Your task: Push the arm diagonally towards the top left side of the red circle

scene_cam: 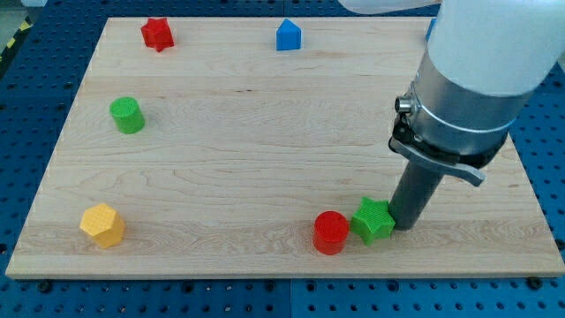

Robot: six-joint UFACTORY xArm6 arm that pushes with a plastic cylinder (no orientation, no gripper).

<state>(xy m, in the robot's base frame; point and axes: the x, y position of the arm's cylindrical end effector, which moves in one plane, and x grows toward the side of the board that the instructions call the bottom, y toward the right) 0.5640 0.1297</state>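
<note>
The red circle block [331,232] sits near the view's bottom edge of the wooden board [265,132], right of centre. A green star block [373,220] touches its right side. My tip [405,224] rests on the board just right of the green star, touching or almost touching it, and lies to the right of the red circle. The arm's grey and white body rises toward the view's top right and hides that corner of the board.
A red star block [157,34] lies at the top left. A blue house-shaped block [289,35] lies at the top centre. A green cylinder block [127,115] lies at the left. A yellow hexagon block [102,224] lies at the bottom left.
</note>
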